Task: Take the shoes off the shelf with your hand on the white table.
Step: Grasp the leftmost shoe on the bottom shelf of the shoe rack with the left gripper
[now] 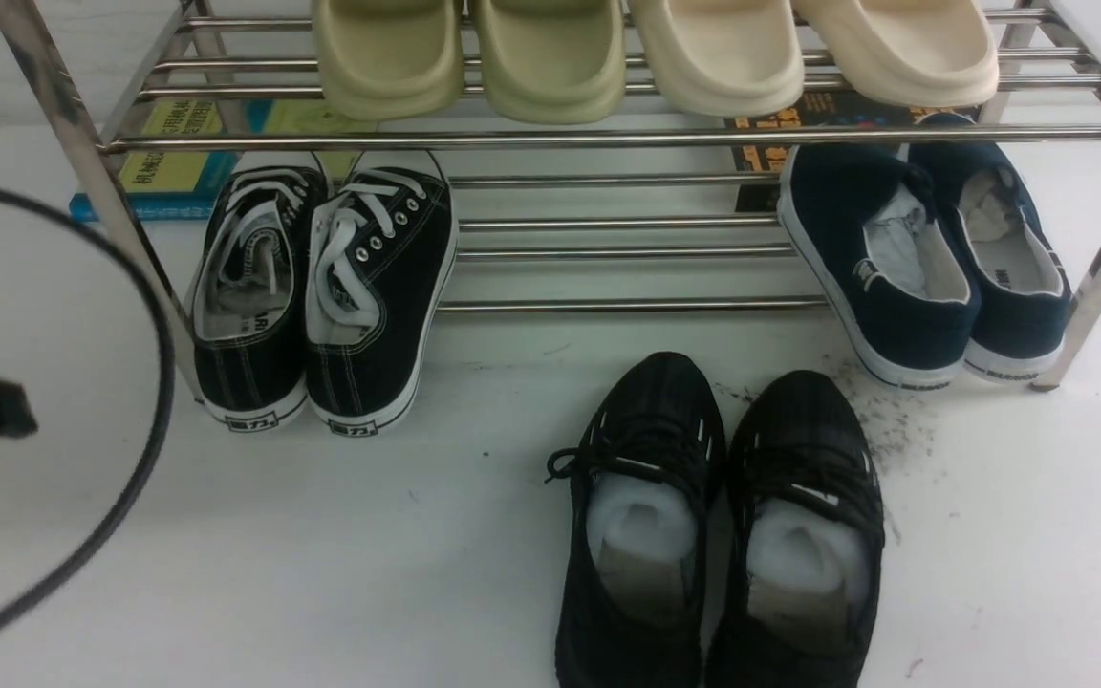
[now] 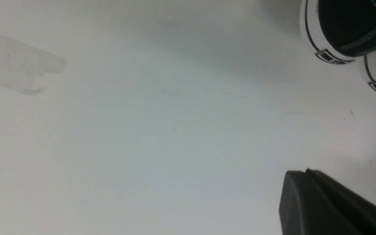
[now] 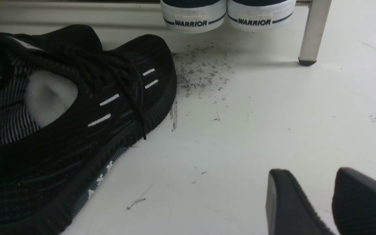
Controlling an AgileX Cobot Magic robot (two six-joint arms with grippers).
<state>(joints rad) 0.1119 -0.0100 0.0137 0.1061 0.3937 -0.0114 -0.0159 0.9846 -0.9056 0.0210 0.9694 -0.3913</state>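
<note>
The black canvas sneakers point(image 1: 369, 315) are set on the lower tier of the chrome shelf point(image 1: 608, 139), at its left end, heels overhanging and so judged easily gripped. The left hand point(image 2: 297, 176) is pressed together, empty, before the shelf; the right hand point(image 3: 308, 178) is spread, empty.

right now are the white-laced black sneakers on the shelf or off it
On it: the sneakers lie across the lower rails of the shelf, heels jutting past the front rail.

Left wrist view crops shoes point(image 2: 348, 29) to heels; running shoes point(image 1: 646, 430) cut at heels; books point(image 1: 173, 158) partly hidden.
</note>
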